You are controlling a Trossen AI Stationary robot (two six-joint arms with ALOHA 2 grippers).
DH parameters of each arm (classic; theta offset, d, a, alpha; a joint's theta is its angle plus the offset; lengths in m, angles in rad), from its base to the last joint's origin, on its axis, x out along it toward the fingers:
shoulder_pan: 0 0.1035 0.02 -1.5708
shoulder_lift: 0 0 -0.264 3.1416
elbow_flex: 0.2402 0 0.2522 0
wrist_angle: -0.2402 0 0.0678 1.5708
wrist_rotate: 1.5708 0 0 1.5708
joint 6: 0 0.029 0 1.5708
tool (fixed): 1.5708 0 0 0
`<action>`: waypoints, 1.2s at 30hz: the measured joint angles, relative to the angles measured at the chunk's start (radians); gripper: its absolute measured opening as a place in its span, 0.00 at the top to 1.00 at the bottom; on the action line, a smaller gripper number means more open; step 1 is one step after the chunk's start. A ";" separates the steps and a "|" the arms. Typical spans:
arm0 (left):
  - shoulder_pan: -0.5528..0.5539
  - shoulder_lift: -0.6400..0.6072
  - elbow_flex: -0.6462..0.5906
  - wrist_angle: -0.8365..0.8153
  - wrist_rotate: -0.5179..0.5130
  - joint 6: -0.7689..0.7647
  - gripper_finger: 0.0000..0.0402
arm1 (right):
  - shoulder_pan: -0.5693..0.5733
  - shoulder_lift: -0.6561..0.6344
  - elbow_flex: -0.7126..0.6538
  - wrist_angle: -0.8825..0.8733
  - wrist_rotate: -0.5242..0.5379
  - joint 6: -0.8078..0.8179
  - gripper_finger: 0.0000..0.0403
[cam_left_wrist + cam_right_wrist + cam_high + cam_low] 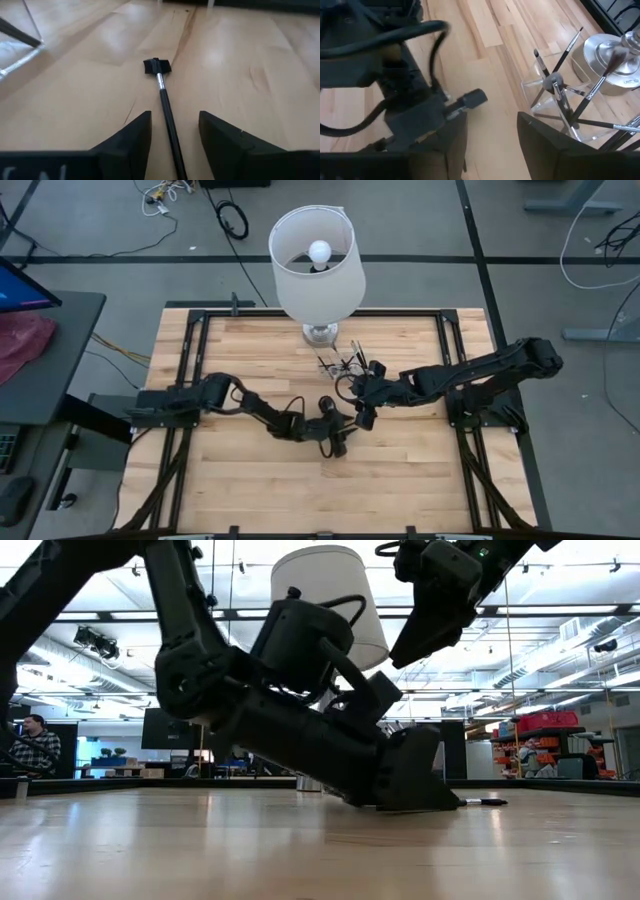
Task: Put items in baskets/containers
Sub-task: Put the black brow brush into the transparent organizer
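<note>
A thin makeup brush (167, 112) with a black handle and a small dark bristle head (157, 66) lies flat on the wooden table. My left gripper (175, 117) is low over the table and open. Its fingers stand on either side of the handle without touching it. In the low view the brush's end (488, 802) sticks out past my left gripper (420, 780). The clear box (537, 97) holds several brushes that lean on its walls. It stands in front of the lamp base. My right gripper (492, 117) hangs open and empty above the table, between the box and my left gripper.
A white-shaded lamp (318, 270) stands at the table's far middle, its metal base (615, 60) just behind the clear box (345, 363). My right gripper (362, 418) hovers close to my left gripper (338, 445). Bare wood lies toward the near edge and both sides.
</note>
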State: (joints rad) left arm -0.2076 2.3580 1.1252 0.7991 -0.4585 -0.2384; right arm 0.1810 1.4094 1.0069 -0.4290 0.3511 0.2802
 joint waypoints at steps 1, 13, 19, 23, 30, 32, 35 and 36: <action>0.008 0.007 0.001 -0.004 0.021 -0.026 0.58 | 0.000 0.000 0.000 0.000 0.000 0.000 0.57; 0.015 0.040 0.005 -0.015 -0.006 -0.040 0.96 | 0.003 0.000 0.000 0.000 -0.014 0.031 0.57; -0.007 -0.001 0.000 -0.057 0.012 -0.006 0.97 | 0.076 0.000 -0.006 -0.073 -0.111 0.157 0.57; -0.015 -0.039 -0.004 -0.104 0.007 0.012 0.97 | 0.160 0.000 -0.074 -0.083 -0.111 0.249 0.57; -0.018 -0.064 -0.005 -0.134 -0.014 0.021 0.97 | 0.313 0.001 -0.258 0.159 -0.108 0.549 0.57; -0.019 -0.090 -0.008 -0.171 -0.010 0.035 0.97 | 0.344 0.000 -0.296 0.211 -0.105 0.611 0.57; -0.027 -0.156 -0.012 -0.263 -0.021 0.091 0.97 | 0.379 -0.001 -0.319 0.224 -0.079 0.670 0.57; -0.034 -0.190 -0.014 -0.313 -0.043 0.107 0.97 | 0.384 -0.002 -0.320 0.227 -0.070 0.681 0.57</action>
State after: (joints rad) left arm -0.2418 2.1677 1.1117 0.4862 -0.5014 -0.1312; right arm 0.5650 1.4071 0.6866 -0.2023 0.2811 0.9607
